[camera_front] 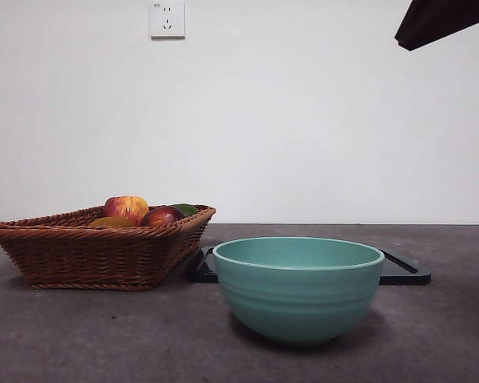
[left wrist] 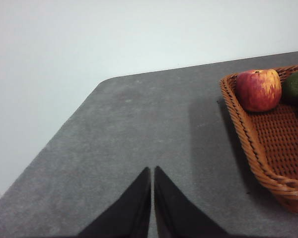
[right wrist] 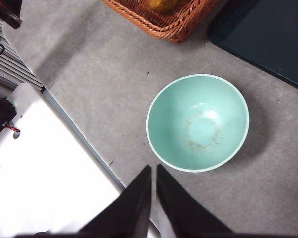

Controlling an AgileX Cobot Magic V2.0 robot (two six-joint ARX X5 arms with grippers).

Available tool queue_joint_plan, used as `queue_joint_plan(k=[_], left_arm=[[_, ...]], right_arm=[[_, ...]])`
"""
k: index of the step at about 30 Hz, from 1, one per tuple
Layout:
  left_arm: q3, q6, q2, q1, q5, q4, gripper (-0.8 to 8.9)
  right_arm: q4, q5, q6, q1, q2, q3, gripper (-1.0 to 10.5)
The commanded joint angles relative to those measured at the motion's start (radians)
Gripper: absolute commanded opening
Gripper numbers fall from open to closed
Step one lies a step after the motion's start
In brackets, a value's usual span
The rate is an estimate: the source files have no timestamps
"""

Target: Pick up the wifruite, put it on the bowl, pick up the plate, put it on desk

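The teal-green bowl (camera_front: 298, 287) stands empty on the dark grey desk (camera_front: 104, 335). It also shows in the right wrist view (right wrist: 197, 123). Fruit lies in a brown wicker basket (camera_front: 88, 251): a red-yellow apple (camera_front: 126, 209), a dark red fruit (camera_front: 161, 216), a green one and a yellow-orange one. My right gripper (right wrist: 154, 168) is shut and empty, high above the desk beside the bowl. My left gripper (left wrist: 152, 171) is shut and empty over bare desk (left wrist: 139, 129), apart from the basket (left wrist: 268, 148) and the apple (left wrist: 258, 89).
A glossy black tray (camera_front: 403, 271) lies flat behind the bowl and beside the basket; it also shows in the right wrist view (right wrist: 268, 39). A black arm tip (camera_front: 443, 20) shows at the top right corner. The white robot base (right wrist: 44, 173) borders the desk's edge.
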Motion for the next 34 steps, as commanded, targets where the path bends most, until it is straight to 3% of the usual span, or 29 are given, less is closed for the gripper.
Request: queue_joint_plan(k=[1,34], left_arm=[[-0.021,-0.030,-0.003,0.001,-0.002,-0.043,0.10],[-0.021,-0.058,-0.003,-0.002,-0.002,-0.085,0.10]], right_arm=[[0.010,-0.003,-0.012,0.010,0.008,0.018,0.1],[0.010,-0.003,-0.012,0.010,0.008,0.018,0.1]])
